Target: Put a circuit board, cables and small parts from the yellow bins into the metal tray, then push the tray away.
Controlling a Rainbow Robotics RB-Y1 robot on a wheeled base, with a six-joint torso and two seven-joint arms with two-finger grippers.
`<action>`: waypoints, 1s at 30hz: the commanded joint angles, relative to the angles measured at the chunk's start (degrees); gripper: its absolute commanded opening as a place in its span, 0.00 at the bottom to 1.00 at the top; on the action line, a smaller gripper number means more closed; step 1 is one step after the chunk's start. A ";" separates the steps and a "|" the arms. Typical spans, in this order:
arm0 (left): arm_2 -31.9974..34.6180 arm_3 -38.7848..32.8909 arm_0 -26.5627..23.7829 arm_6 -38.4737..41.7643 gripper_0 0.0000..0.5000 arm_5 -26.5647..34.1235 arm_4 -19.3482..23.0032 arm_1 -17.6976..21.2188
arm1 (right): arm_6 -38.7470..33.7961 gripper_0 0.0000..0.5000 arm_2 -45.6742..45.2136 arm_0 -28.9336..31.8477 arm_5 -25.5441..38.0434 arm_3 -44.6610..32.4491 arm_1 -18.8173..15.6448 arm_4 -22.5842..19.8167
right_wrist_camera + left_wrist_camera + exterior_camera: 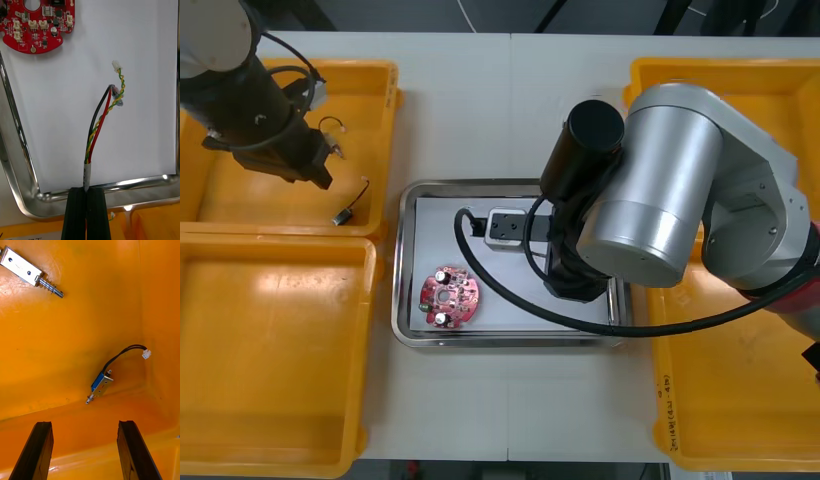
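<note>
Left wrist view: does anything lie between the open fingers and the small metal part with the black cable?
Nothing visible does. The left gripper hangs open over bare yellow bin floor, the small metal part straight ahead of its fingers.

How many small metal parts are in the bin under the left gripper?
2: the part with a black lead just beyond the open left gripper, the part with a spring farther off. The arm may hide others.

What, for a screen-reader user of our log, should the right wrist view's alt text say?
The right gripper is shut on a red and yellow cable whose loose end reaches over the white inside of the metal tray; a round red circuit board lies farther in.
</note>
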 commanded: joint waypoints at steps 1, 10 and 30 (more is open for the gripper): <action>-2.50 1.96 -3.18 -3.28 1.00 -3.43 -0.95 -1.92 | 1.97 0.00 4.06 1.80 -2.83 0.13 1.40 4.07; -5.49 6.35 -3.53 -3.72 1.00 -8.17 -1.21 -4.38 | 2.67 0.00 6.61 3.11 -7.32 7.16 3.25 6.44; -8.48 9.34 -3.53 -4.86 1.00 -10.37 -1.21 -5.53 | 0.91 0.00 7.05 6.37 -9.51 13.76 5.80 4.86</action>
